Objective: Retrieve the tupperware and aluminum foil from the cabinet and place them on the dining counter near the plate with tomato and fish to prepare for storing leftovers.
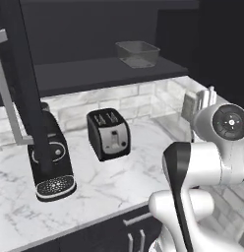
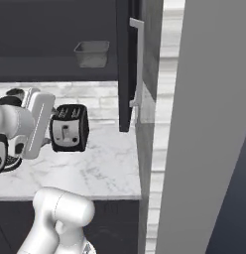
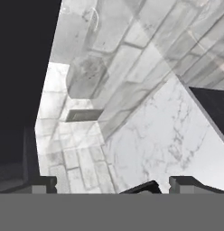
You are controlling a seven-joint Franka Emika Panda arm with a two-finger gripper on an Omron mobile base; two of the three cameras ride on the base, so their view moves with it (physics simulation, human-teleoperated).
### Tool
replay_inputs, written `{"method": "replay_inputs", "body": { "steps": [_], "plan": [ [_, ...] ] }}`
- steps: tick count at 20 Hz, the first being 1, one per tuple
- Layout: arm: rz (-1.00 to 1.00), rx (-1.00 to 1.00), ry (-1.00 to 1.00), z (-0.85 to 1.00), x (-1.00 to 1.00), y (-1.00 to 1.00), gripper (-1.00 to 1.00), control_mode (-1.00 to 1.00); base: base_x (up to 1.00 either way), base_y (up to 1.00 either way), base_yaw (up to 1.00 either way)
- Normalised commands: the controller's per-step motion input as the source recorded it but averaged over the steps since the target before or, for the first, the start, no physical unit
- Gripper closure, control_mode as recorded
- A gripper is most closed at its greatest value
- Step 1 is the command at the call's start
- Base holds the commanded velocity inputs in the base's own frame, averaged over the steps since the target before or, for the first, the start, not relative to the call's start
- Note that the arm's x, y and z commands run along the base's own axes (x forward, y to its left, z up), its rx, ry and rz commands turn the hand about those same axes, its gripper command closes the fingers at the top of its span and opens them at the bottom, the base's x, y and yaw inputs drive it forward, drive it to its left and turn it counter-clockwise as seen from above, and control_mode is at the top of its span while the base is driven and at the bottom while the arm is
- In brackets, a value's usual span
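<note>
Open cabinet (image 2: 126, 64), tub waiting on the shelf

The clear tupperware (image 1: 137, 53) sits alone on the black shelf inside the cabinet, whose door stands swung out with its long silver bar handle (image 2: 139, 62) facing the room. Below it, on the marble worktop (image 1: 119, 177), a black toaster (image 1: 108, 134) stands beside a black coffee machine (image 1: 51, 162). The white arm is folded low over the worktop, its gripper (image 3: 113, 184) empty with jaws spread wide, aimed at the brick backsplash (image 3: 132, 67).
</note>
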Motion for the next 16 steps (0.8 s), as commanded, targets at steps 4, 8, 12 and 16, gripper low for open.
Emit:
{"method": "replay_inputs", "body": {
  "steps": [4, 8, 12, 16],
  "plan": [
    [0.0, 0.0, 0.0, 0.0, 0.0, 0.0, -1.0, 1.0, 1.0, 0.0, 0.47],
    [0.0, 0.0, 0.0, 0.0, 0.0, 0.0, -1.0, 1.0, 0.78, 0.0, 0.43],
    [0.01, 0.0, 0.06, 0.0, 0.25, 0.0, -1.0, -1.0, 0.3, 0.0, 0.09],
    [0.02, -0.05, 0.04, 0.05, 0.19, 0.16, -1.0, -1.0, 0.0, 0.0, 0.0]
  ]
}}
